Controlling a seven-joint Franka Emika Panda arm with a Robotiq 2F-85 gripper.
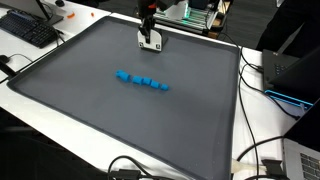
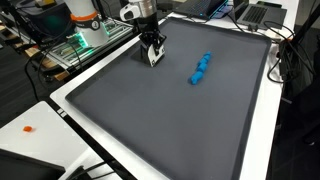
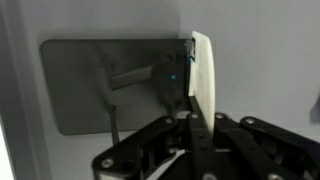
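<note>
White flat piece is standing on edge between the fingers of the pincer, which is clamping its two broad faces, probably because so thin a thing is sitting most securely that way. It is low down at the grey mat, near the bench edge by the arm's base; whether it is touching the mat I cannot tell. Blue blocks are lying in a short row toward the bench's middle, well apart from the pincer.
</note>
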